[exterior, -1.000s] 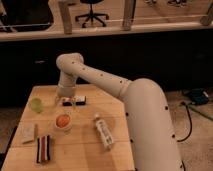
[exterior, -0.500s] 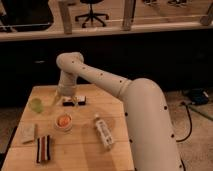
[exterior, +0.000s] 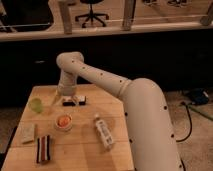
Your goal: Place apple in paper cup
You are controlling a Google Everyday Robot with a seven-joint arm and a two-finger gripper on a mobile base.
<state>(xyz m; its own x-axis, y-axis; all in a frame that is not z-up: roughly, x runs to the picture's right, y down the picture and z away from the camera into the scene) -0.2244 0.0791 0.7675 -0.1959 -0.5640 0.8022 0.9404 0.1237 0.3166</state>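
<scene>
Where the white arm (exterior: 107, 82) bends down at centre left of the frame, its pincer (exterior: 67, 98) hangs just above the wooden bench (exterior: 80, 145), over a small dark packet (exterior: 74, 101); it is spread. Cup (exterior: 35, 104): green, far left of bench. Paper cup (exterior: 63, 122): below the pincer, orange inside. Bottle (exterior: 103, 132): lying, centre. Pale packet (exterior: 27, 133) and striped bar (exterior: 44, 148): lower left.
</scene>
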